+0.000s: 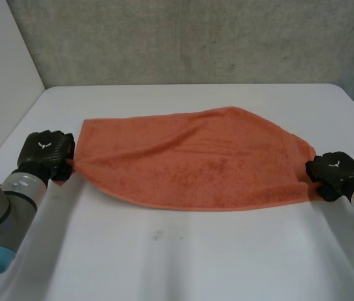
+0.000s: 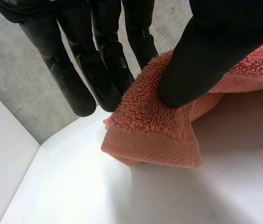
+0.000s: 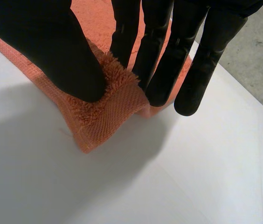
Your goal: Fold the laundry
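An orange terry towel point(image 1: 193, 160) lies spread across the middle of the white table point(image 1: 183, 257), stretched between my two hands. My left hand point(image 1: 44, 153) is at the towel's left end; in the left wrist view its thumb point(image 2: 201, 60) presses a towel corner point(image 2: 155, 135) against the fingers point(image 2: 103, 70), so it is shut on the cloth. My right hand point(image 1: 332, 172) is at the towel's right end. There its thumb point(image 3: 61, 56) and fingers point(image 3: 164, 60) pinch the hemmed corner point(image 3: 103, 116), lifted a little off the table.
A grey concrete wall point(image 1: 196, 37) runs behind the table's far edge. A white panel point(image 1: 1, 75) stands at the far left. Bare tabletop lies in front of the towel, with a small dark mark point(image 1: 157, 236) on it.
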